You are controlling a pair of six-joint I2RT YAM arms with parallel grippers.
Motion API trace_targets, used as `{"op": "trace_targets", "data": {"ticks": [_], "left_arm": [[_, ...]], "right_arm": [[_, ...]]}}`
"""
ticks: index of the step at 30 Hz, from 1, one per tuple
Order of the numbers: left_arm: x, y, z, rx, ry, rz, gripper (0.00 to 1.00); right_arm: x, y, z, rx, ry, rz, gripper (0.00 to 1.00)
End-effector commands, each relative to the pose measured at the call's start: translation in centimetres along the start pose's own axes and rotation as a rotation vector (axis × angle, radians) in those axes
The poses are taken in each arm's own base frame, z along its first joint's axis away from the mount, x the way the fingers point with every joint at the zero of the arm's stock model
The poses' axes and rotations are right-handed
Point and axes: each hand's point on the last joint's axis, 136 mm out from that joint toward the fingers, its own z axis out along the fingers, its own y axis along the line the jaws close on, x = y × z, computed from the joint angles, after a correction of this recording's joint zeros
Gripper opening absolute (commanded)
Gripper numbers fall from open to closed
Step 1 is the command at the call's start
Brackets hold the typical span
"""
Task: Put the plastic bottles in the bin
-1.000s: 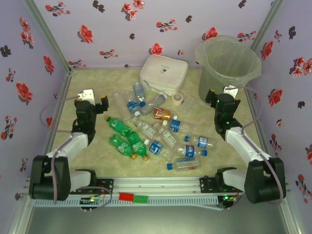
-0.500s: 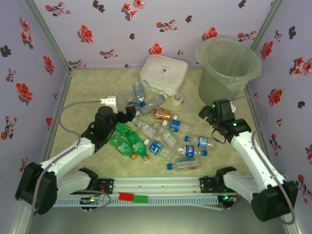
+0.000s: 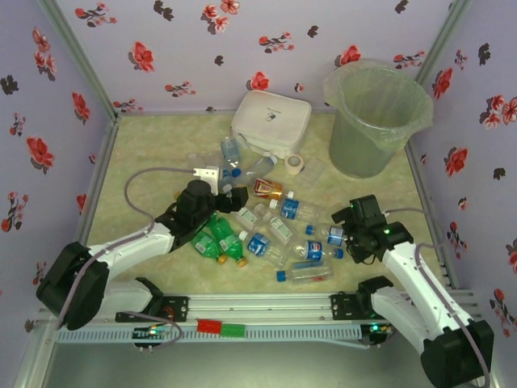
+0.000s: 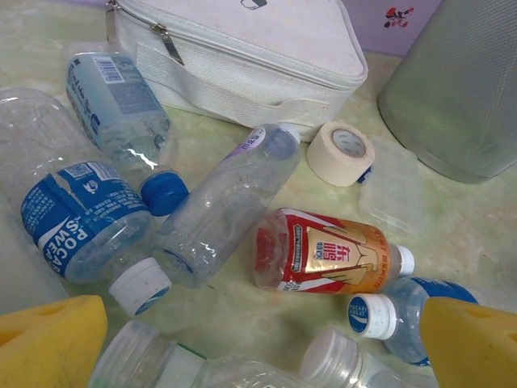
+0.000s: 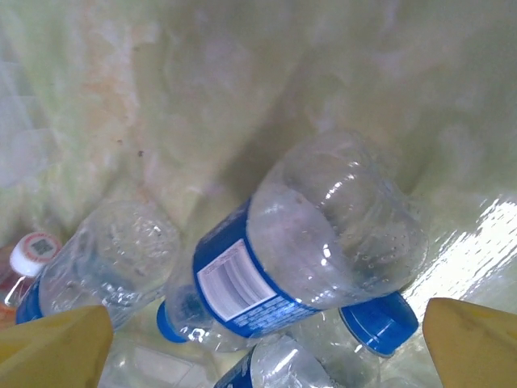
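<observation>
Jaws apart, empty, set to straddle | my left gripper [image 4: 258, 343] facing amber bottle [image 4: 323, 252] | right gripper [image 5: 262, 343] over blue-labelled bottle [image 5: 307, 250] | bin [image 3: 363, 149] far right

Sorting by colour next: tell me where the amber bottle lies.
In the top view the amber bottle lies on its side near the table's middle, with the tape roll just beyond it to the right.

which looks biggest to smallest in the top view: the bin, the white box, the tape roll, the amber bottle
1. bin, clearly the largest, though its tall rim sits nearer the camera
2. white box
3. amber bottle, longer than the roll is wide
4. tape roll, the smallest
</observation>
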Motion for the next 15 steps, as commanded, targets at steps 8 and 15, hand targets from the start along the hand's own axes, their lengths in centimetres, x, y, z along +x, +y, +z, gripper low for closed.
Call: {"op": "trace_targets", "data": {"ticks": [8, 15], "left_arm": [[0.4, 0.2, -0.5, 0.004, -0.023, -0.061, 1.0], [-0.9, 0.5, -0.8, -0.024, -0.067, -0.042, 1.0]], "right_arm": [[-0.9, 1.6, 3.9, -0.057, -0.042, 0.135, 0.99], [-1.7, 1.9, 6.6, -0.052, -0.08, 0.178, 0.97]]}}
